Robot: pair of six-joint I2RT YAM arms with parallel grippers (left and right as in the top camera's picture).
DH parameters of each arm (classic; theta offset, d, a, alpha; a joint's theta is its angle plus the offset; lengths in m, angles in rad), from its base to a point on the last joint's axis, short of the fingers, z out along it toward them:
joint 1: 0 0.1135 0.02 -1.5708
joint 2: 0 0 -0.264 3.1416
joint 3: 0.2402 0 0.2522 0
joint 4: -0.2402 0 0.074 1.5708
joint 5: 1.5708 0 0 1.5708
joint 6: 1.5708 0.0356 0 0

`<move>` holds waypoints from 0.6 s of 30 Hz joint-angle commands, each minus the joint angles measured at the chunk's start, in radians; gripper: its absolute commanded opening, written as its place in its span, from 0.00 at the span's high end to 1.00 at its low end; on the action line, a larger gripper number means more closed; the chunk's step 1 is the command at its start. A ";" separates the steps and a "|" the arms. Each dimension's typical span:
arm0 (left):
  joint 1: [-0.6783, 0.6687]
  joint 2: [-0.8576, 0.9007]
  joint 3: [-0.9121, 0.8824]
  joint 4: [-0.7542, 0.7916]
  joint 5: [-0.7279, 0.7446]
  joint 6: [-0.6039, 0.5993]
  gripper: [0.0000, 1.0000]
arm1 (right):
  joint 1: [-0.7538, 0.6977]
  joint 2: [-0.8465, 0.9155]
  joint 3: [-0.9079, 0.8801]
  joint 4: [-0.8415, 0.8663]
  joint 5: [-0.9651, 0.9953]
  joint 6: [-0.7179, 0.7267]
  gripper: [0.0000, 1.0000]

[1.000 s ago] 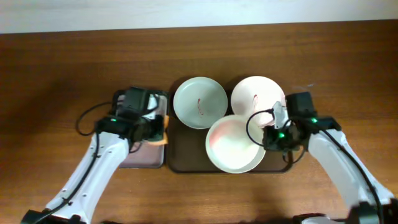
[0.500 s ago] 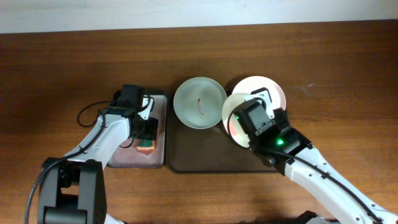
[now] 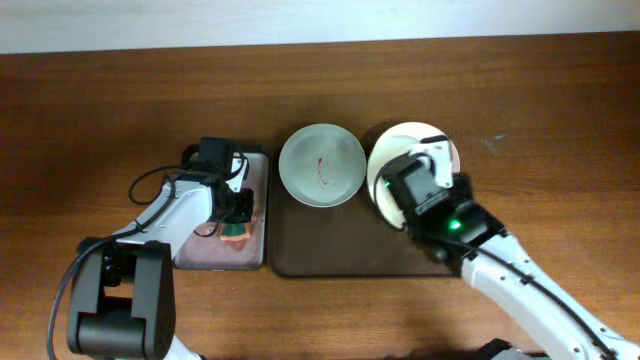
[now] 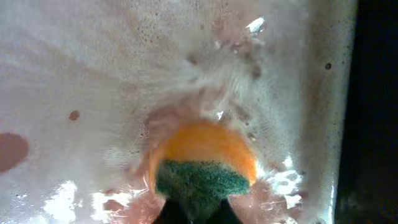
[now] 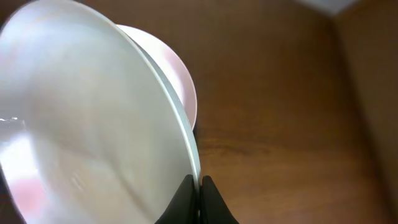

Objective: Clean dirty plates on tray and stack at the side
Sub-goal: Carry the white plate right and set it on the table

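Observation:
My right gripper is shut on the rim of a pale greenish-white plate and holds it tilted on edge above the back right of the dark brown tray. A pinkish-white plate lies just behind the held one. A second pale plate with a thin red smear lies on the tray's back left. My left gripper is shut on an orange sponge with a green pad, pressed into foamy water. In the overhead view, the held plate is mostly hidden by my right arm.
The smaller tray with a pinkish bottom stands left of the big tray and holds soapy water. Bare wood-grain tabletop lies to the right and along the front.
My right gripper lifted the front plate off the tray, tipped it on edge and carried it toward the back right. My left gripper moved the sponge down into the small tray.

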 commanded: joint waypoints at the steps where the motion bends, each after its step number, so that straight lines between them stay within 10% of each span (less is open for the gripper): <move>1: 0.005 0.013 0.007 0.025 0.012 0.001 1.00 | -0.167 -0.053 0.025 -0.005 -0.219 0.063 0.96; 5: 0.005 0.013 0.131 -0.021 -0.039 0.001 0.99 | -0.480 -0.096 0.025 -0.027 -0.439 0.065 0.96; 9: 0.003 0.019 0.162 -0.093 -0.034 0.001 0.51 | -0.755 -0.064 0.024 -0.044 -0.566 0.065 0.96; 18: 0.002 0.088 0.097 -0.115 -0.014 0.000 0.46 | -1.054 0.140 0.024 -0.023 -0.611 0.073 0.96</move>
